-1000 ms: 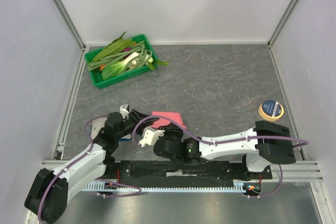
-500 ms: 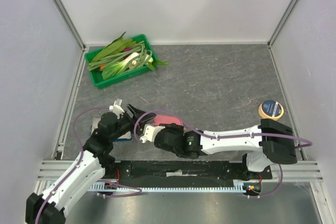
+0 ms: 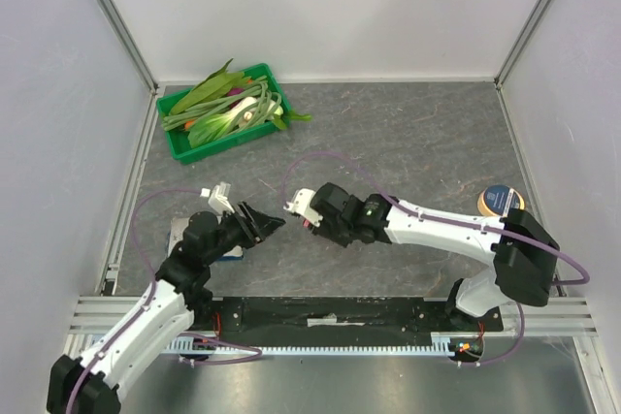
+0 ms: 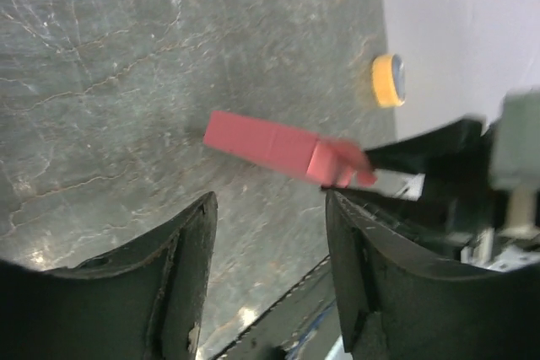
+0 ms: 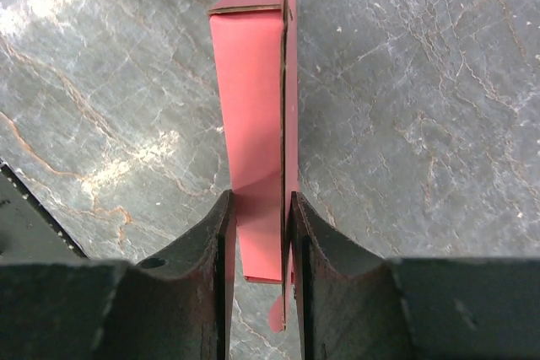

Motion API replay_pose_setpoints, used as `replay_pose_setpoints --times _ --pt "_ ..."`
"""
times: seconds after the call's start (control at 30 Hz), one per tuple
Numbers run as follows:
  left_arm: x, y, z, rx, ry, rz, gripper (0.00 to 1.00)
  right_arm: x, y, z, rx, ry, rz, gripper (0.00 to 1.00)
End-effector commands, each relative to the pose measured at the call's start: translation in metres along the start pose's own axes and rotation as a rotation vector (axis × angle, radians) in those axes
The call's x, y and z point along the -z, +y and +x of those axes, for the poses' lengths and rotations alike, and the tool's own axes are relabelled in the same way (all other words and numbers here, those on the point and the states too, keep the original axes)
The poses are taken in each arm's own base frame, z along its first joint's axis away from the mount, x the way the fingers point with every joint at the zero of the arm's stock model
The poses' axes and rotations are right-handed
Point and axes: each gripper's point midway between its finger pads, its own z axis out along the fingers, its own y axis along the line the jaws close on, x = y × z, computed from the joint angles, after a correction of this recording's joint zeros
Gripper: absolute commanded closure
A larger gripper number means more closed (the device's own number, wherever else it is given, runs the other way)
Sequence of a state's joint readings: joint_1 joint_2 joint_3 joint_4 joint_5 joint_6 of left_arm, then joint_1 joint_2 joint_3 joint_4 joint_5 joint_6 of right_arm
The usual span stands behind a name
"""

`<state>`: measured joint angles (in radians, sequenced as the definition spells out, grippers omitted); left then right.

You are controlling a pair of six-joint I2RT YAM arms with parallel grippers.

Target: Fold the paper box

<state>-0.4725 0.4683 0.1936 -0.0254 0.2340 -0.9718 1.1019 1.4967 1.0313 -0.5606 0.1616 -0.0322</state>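
Note:
The paper box (image 5: 257, 82) is a pink-red cardboard piece opened up into a long box shape, and my right gripper (image 5: 260, 201) is shut on its near end. It hangs above the grey table. In the left wrist view the paper box (image 4: 268, 147) shows as a long red strip ahead of my left gripper (image 4: 268, 201), which is open with nothing between its fingers. From above, the left gripper (image 3: 270, 223) points right toward the right gripper (image 3: 303, 215), a short gap apart. The box is mostly hidden there by the right gripper.
A green tray (image 3: 178, 143) of leafy vegetables stands at the back left. A yellow tape roll (image 3: 502, 203) lies at the right, and shows as the tape roll (image 4: 389, 79) from the left wrist. A white-and-blue booklet (image 3: 229, 252) lies under the left arm.
The right gripper has lowered the box a little. The left gripper has let go of it and now stands open to its left.

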Motion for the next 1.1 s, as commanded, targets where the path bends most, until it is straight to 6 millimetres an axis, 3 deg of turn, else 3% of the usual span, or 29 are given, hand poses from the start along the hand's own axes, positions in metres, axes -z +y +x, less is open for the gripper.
replay_pose_setpoints --times 0.0,0.1,0.13,0.2,0.43,0.47,0.53,0.57,0.6,0.8,0.9,1.07 --pt "-0.013 -0.023 0.004 -0.222 0.001 0.172 0.37 -0.007 0.009 0.013 -0.099 0.068 -0.176 1.0" --pt "-0.022 -0.03 0.018 -0.348 0.022 0.19 0.34 -0.013 0.009 0.014 -0.121 0.069 -0.264 1.0" --pt "-0.026 -0.029 0.014 -0.418 -0.01 0.169 0.34 -0.014 0.01 0.013 -0.119 0.069 -0.294 1.0" --pt "-0.027 -0.042 0.019 -0.482 -0.016 0.196 0.34 -0.017 0.003 0.016 -0.127 0.085 -0.287 1.0" --pt "-0.035 -0.054 -0.012 -0.596 -0.161 0.169 0.41 -0.027 -0.015 0.017 -0.126 0.136 -0.293 1.0" --pt "-0.042 -0.044 -0.006 -0.61 -0.112 0.121 0.38 -0.028 -0.017 0.018 -0.127 0.141 -0.291 1.0" --pt "-0.048 -0.05 -0.009 -0.656 -0.078 0.106 0.35 -0.029 -0.017 0.022 -0.126 0.152 -0.29 1.0" --pt "-0.052 -0.033 -0.005 -0.668 -0.019 0.042 0.32 -0.03 -0.017 0.023 -0.125 0.156 -0.291 1.0" --pt "-0.055 -0.041 -0.009 -0.672 0.001 0.047 0.32 -0.03 -0.017 0.024 -0.124 0.158 -0.288 1.0" --pt "-0.056 -0.043 -0.018 -0.662 0.052 0.145 0.31 -0.029 -0.019 0.022 -0.122 0.15 -0.287 1.0" --pt "-0.06 -0.04 -0.01 -0.697 0.13 0.187 0.34 -0.028 -0.019 0.022 -0.121 0.146 -0.294 1.0" --pt "-0.056 -0.053 0.005 -0.743 0.182 0.344 0.4 -0.03 -0.022 0.024 -0.128 0.153 -0.287 1.0"
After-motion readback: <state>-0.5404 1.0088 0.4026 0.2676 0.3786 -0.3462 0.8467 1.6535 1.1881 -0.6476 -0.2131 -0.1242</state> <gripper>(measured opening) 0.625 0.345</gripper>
